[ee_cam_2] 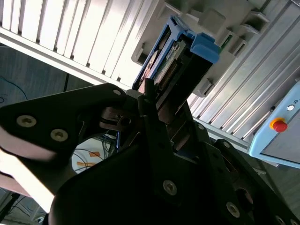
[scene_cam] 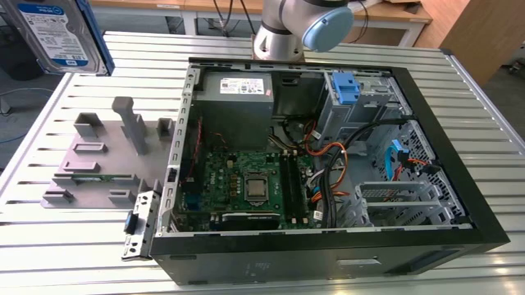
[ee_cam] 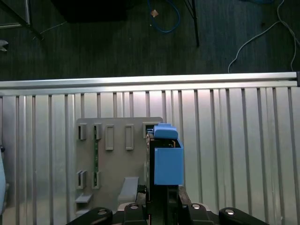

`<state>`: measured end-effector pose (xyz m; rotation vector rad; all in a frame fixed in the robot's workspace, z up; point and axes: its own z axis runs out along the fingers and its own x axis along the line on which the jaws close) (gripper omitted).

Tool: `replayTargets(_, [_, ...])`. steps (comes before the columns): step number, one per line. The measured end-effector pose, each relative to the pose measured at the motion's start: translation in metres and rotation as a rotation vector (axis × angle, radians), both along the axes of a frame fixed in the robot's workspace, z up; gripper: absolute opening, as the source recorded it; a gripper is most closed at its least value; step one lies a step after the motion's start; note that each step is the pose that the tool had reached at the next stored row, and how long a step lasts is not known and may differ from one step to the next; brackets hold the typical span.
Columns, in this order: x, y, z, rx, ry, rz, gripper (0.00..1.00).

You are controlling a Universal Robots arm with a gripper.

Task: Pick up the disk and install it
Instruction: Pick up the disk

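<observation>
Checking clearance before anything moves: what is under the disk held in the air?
In the first wrist view, the disk hangs over the grey slotted fixture plate, which lies on the slatted metal table. The plate's edge directly beneath the disk is covered.

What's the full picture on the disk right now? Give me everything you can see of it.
The disk is a flat rectangular hard drive with a silver-grey metal body and a white-and-blue label on its broad face, framed by a blue plastic bracket. It is lifted clear of the slatted table, above the grey fixture plate and outside the open computer case. The gripper is clamped on one end, and nothing else touches it.
</observation>
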<state>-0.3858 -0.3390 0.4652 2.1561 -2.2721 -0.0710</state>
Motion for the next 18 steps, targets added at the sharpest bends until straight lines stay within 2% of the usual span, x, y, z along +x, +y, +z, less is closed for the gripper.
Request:
replayTargets(14, [0.0000,0.0000,0.0016,-0.0001,0.0001,0.000,0.35])
replayTargets(18, [0.0000,0.0000,0.0063,-0.0001,0.0001,0.000,0.35])
